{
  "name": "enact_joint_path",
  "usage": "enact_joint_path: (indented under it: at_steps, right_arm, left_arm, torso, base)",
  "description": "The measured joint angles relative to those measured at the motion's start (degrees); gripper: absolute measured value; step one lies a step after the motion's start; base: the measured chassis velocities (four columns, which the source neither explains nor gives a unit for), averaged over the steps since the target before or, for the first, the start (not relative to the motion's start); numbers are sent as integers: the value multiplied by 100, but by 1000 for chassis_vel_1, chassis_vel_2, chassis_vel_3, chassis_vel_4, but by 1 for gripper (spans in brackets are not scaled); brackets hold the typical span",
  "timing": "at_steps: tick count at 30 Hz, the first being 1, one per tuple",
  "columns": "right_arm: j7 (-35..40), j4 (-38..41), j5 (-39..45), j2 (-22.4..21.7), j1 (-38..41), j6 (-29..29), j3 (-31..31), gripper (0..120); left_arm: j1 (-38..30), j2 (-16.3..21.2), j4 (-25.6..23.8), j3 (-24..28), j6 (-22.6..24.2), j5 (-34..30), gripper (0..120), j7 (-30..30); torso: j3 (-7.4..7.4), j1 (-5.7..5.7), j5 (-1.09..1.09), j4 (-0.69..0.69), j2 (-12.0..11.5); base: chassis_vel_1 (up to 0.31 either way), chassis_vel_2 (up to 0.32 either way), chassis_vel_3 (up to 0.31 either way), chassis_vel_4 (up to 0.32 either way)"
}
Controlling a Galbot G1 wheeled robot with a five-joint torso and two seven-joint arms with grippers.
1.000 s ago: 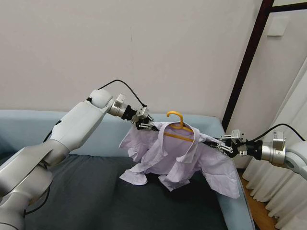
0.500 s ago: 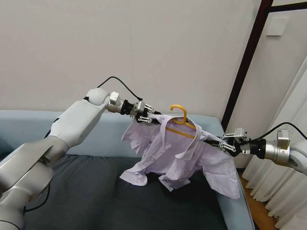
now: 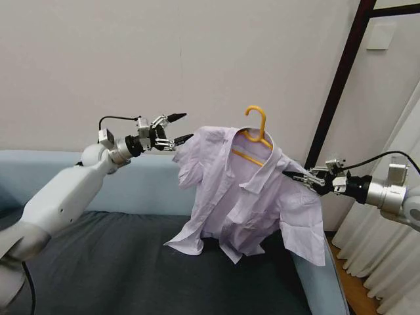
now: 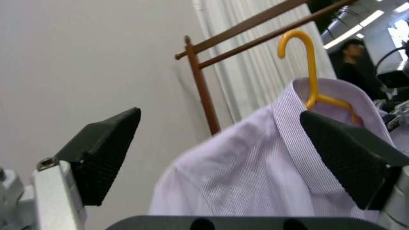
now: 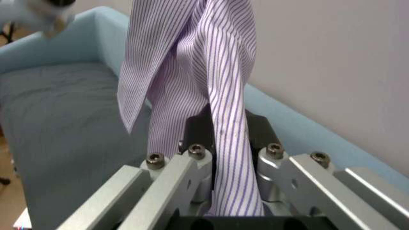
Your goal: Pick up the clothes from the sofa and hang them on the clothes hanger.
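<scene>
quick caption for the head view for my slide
Right gripper holds a lilac striped shirt on a yellow hanger above the sofa; left gripper open beside its shoulder.

We see the white left arm (image 3: 65,197) reaching forward and up from the lower left, with the wrist roughly level. The left gripper (image 3: 184,126) has its black fingers spread wide, and the ribbed pads (image 4: 105,153) stand well apart. The right arm (image 3: 400,200) comes in from the right edge, forearm near horizontal. The right gripper (image 3: 293,176) points towards the robot's left, fingers closed and pinching a fold of the lilac striped shirt (image 5: 217,96).
</scene>
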Motion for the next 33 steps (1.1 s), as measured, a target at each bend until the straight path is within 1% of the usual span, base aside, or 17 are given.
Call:
enact_joint_path:
  at_steps: [1,2,4,5,7,8,9,10,16,19,21,24,27,28,29,30,33]
  right_arm:
    - [0,0,0,0,0,0,0,6]
    - [309,124,246,-19,122,-146,-21,6]
    - [844,287,632,-12,326,-343,-74,6]
    - [844,287,632,-12,326,-343,-74,6]
    - [1742,469,1077,78,576,-567,-158,6]
    - [1883,491,1146,102,618,-601,-167,6]
    - [2327,544,1284,213,706,-689,-187,6]
    - [2327,544,1284,213,706,-689,-187,6]
    - [3288,474,1257,711,693,-789,-155,6]
    - [3419,418,1142,828,646,-791,-122,6]
    - [3751,291,729,1127,490,-791,-5,6]
    - [3934,275,635,1266,415,-793,120,6]
    - [4207,306,514,1461,331,-976,510,6]
    - [4207,306,514,1461,331,-976,510,6]
    - [4318,368,491,1449,320,-1076,640,6]
    - [4351,389,493,1427,319,-1094,658,6]
    - [4898,626,930,1035,313,-1219,881,6]
  left_arm:
    - [0,0,0,0,0,0,99,0]
    - [362,0,-242,-206,8,73,100,-243]
    - [915,-20,-555,-472,52,279,100,-519]
    - [915,-20,-555,-472,52,279,100,-519]
    - [1508,-82,-865,-739,102,719,100,-835]
    - [1599,-97,-921,-790,110,802,100,-911]
    - [1886,-158,-1100,-951,135,1032,100,-1134]
    - [1886,-158,-1100,-951,135,1032,100,-1134]
    - [2776,-445,-1670,-1282,216,1526,100,-1771]
    - [2933,-506,-1757,-1341,218,1619,100,-1893]
    - [3488,-767,-2031,-1650,215,1876,100,-2189]
    - [3781,-930,-2133,-1833,209,2022,100,-2335]
    - [4370,-1411,-2240,-2295,141,2432,100,-2499]
    - [4370,-1411,-2240,-2295,141,2432,100,-2499]
    - [4604,-1617,-2254,-2441,99,2576,100,-2510]
    - [4670,-1674,-2257,-2482,89,2615,100,-2512]
    - [5044,-2021,-2247,-2712,-51,2896,100,-2523]
  torso:
    - [0,0,0,0,0]
    - [1,1,-7,0,0]
    - [0,-1,3,2,1]
    - [0,-1,3,2,1]
    - [1,0,-3,3,0]
    - [1,0,-4,3,0]
    - [0,-1,2,2,0]
    - [0,-1,2,2,0]
    - [1,0,1,0,0]
    - [1,0,3,0,0]
    - [2,1,5,2,-1]
    - [2,1,5,3,0]
    - [1,0,4,2,0]
    - [1,0,4,2,0]
    - [1,1,3,1,-1]
    - [1,1,3,1,0]
    - [1,0,3,1,0]
  base:
    - [0,0,0,0]
    - [0,0,0,0]
    - [0,0,0,0]
    - [0,0,0,0]
    - [0,0,0,0]
    - [0,0,0,0]
    - [0,0,0,0]
    - [0,0,0,0]
    - [0,0,0,0]
    - [0,0,0,0]
    - [0,0,0,0]
    - [0,0,0,0]
    - [0,0,0,0]
    - [0,0,0,0]
    - [0,0,0,0]
    - [0,0,0,0]
    - [0,0,0,0]
